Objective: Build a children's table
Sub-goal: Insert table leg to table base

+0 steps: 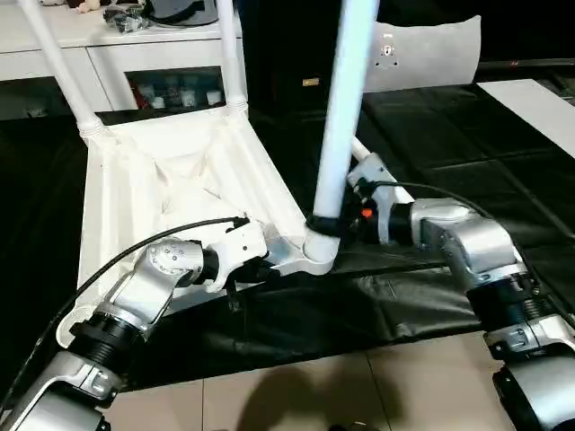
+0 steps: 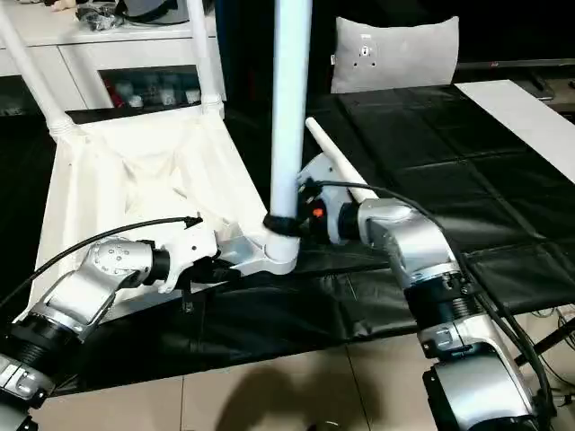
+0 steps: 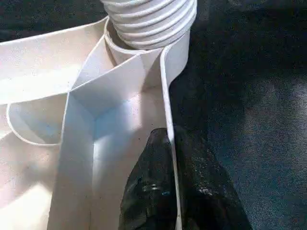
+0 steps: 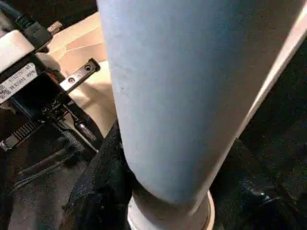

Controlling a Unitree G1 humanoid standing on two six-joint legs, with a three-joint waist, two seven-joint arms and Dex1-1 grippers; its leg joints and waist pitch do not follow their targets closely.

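1. The left gripper (image 3: pixel 165 191) is pinched nearly shut on the thin side wall of the table top (image 1: pixel 162 171), one black finger on the inner face and one on the outer, close to the near corner socket (image 1: pixel 314 251).
2. The right gripper (image 1: pixel 325 224) stands about half open, its black fingers clasped around the base of the upright leg (image 1: pixel 341 108) just above that socket.
3. The white table top lies upside down on black floor mats (image 1: pixel 449 135), its ribbed underside facing up; the near edge rests on the mats, short of the pale floor tiles (image 1: pixel 296 395).
4. Two more legs (image 1: pixel 58 63) stand seated in the far corner sockets.
5. A fourth leg (image 2: pixel 337 166) lies on the mat behind the right wrist, tapered end pointing away.
6. Behind stand a white cabinet (image 1: pixel 54 54) with clutter on top and a grey cushion (image 1: pixel 422 54) with a small tag whose print is too small to read.
7. In the right wrist view, a white sticker (image 4: pixel 17 79) with tiny printed characters sits on the left gripper's body; the text is not legible.
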